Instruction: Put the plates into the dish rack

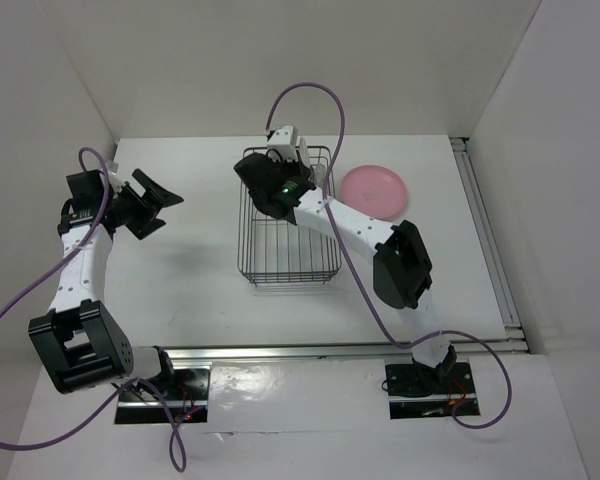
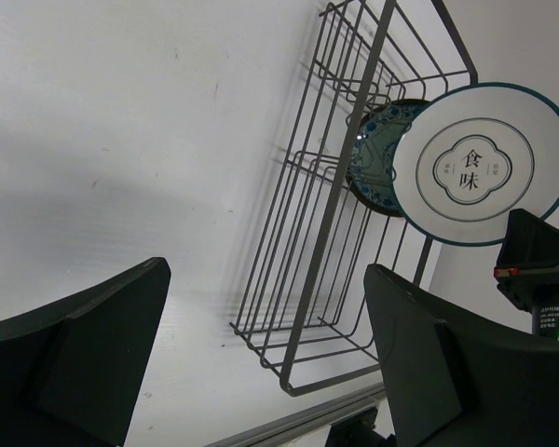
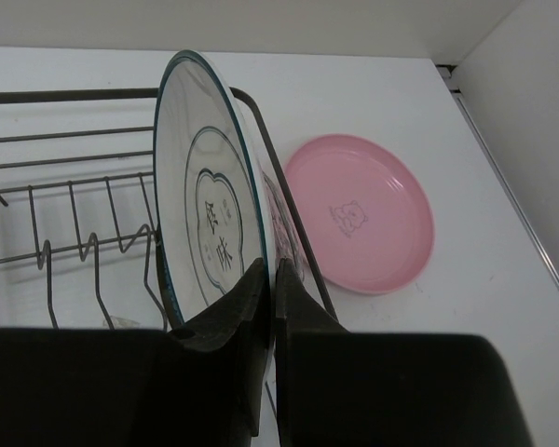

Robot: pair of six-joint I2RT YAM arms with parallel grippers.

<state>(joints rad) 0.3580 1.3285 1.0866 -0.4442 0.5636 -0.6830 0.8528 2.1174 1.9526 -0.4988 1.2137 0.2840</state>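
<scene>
Right gripper (image 3: pixel 268 279) is pinched on the rim of the white plate (image 3: pixel 205 214), upright over the rack (image 1: pixel 290 281), upper middle of the top view — next, lower it into a free slot. Left gripper (image 1: pixel 156 205), far left, stands wide open and empty

Top view looks steeply down from above and behind the arm bases (image 1: pixel 165 385), which sit at its bottom edge, and takes in the whole table (image 1: pixel 180 290). Left wrist view, tilted, faces the dish rack (image 2: pixel 338 200) from well apart. Right wrist view sits close at the rack's rim. All three share the rack; both wrist views share the white plate (image 3: pixel 210 233).
</scene>
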